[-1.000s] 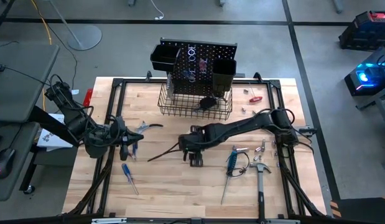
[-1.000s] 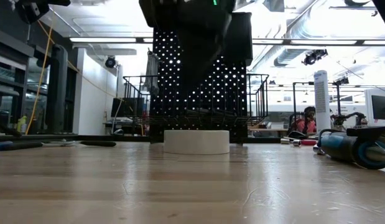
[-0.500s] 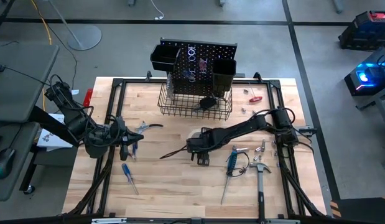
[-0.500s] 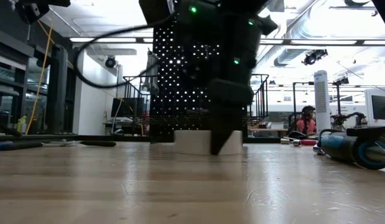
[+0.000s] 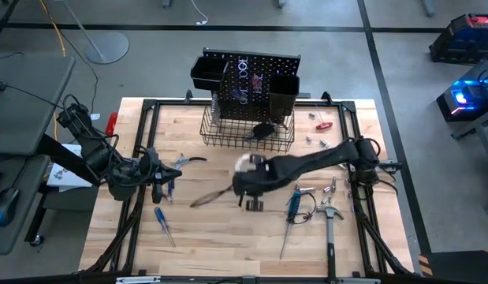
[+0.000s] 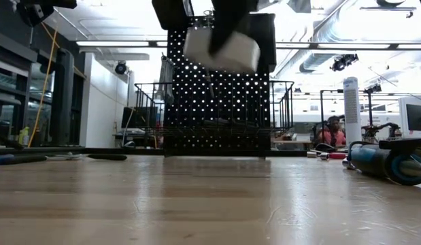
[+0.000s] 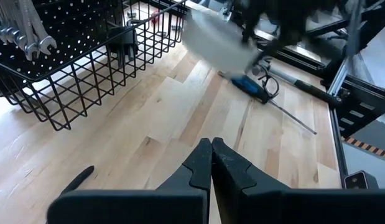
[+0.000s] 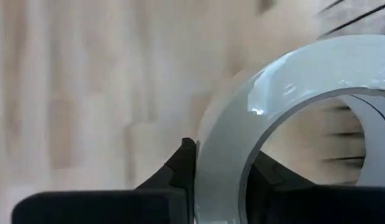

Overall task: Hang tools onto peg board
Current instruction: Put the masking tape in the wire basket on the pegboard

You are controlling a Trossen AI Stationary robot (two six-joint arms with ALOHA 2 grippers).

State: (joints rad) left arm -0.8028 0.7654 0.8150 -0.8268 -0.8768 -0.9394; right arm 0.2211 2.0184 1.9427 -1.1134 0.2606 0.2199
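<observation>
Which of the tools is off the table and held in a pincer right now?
The white tape roll: the right pincer grips its wall, lifted above the tabletop, while the screwdrivers and hammer lie flat.

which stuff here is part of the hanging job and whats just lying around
Job:
- tape roll, held in the right gripper
- peg board

Lying about:
- hammer
- blue screwdriver
- computer mouse
- papers
</observation>
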